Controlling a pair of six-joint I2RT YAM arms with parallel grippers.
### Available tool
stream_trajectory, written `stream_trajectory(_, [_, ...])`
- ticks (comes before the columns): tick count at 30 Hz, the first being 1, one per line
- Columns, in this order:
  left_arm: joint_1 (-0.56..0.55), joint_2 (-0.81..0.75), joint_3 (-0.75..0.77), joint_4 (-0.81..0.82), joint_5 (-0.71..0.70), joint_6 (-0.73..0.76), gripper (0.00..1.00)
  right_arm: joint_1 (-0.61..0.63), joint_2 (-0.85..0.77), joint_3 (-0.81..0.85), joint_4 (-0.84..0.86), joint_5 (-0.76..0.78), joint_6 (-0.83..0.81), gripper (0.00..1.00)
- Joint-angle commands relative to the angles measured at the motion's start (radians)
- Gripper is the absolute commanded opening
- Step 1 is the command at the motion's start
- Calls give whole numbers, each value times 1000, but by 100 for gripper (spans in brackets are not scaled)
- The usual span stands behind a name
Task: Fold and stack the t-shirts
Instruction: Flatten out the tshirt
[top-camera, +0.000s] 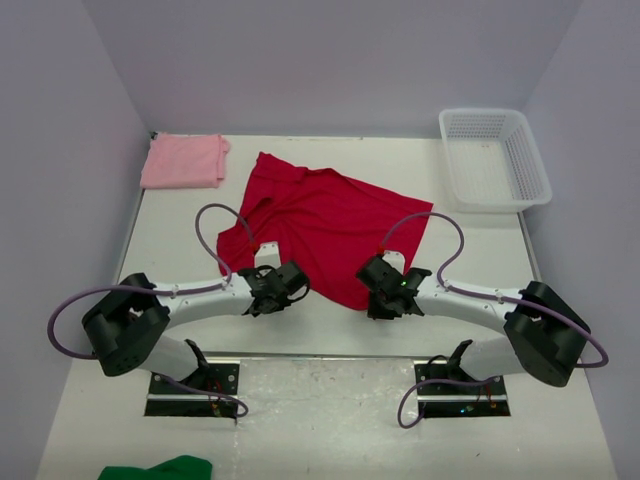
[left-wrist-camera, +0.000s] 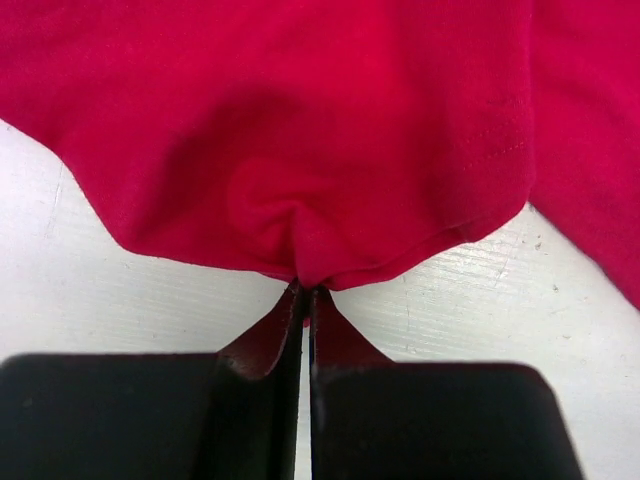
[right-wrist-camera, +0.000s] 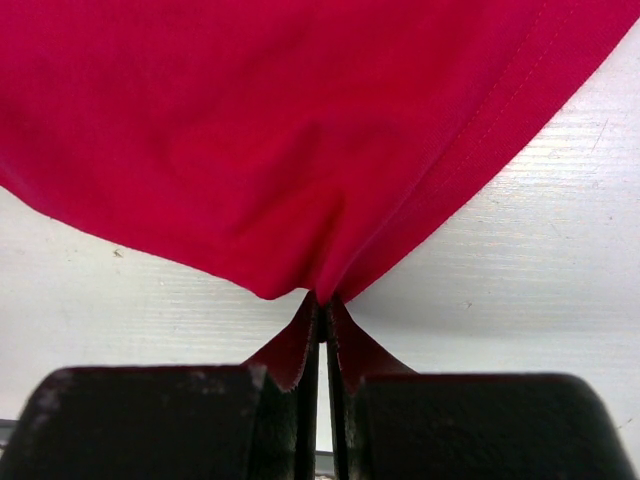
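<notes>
Here, the bright crimson red cloth t-shirt (top-camera: 322, 225) lies spread but askew on the middle of the white tabletop (top-camera: 330, 335). The left fingers (left-wrist-camera: 268, 345) are closed tight on its near hem, bunching the cloth. The right fingers (right-wrist-camera: 287, 355) are likewise pinched shut on a near corner to the right. Both grips catch only a thin edge, so a quick or uneven pull could slip the cloth free or skew the fold. The pale pink t-shirt, folded to a small rectangle (top-camera: 184, 161), waits at the far left. That makes two t-shirts, plus one white mesh plastic basket (top-camera: 528, 160) at the far right and one green cloth (top-camera: 160, 468) at the near left.
</notes>
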Motion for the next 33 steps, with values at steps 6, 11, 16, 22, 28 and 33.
stream_trajectory(6, [-9, -72, -29, -65, 12, 19, 0, 27, 23, 7, -37, -11, 3, 0])
stream_trajectory(11, [-76, -242, 81, -210, -40, 30, 0, 30, -57, 92, -151, 69, -44, 0])
stream_trajectory(16, [-106, -420, 283, -344, -132, 99, 0, 30, -161, 270, -261, 178, -135, 0])
stream_trajectory(22, [-106, -502, 541, -380, -330, 310, 0, 27, -255, 499, -288, 429, -391, 0])
stream_trajectory(28, [-106, -502, 788, -301, -482, 560, 0, -89, -273, 772, -199, 505, -723, 0])
stream_trajectory(33, [-106, -493, 1014, -228, -552, 792, 0, -210, -244, 1077, -163, 431, -966, 0])
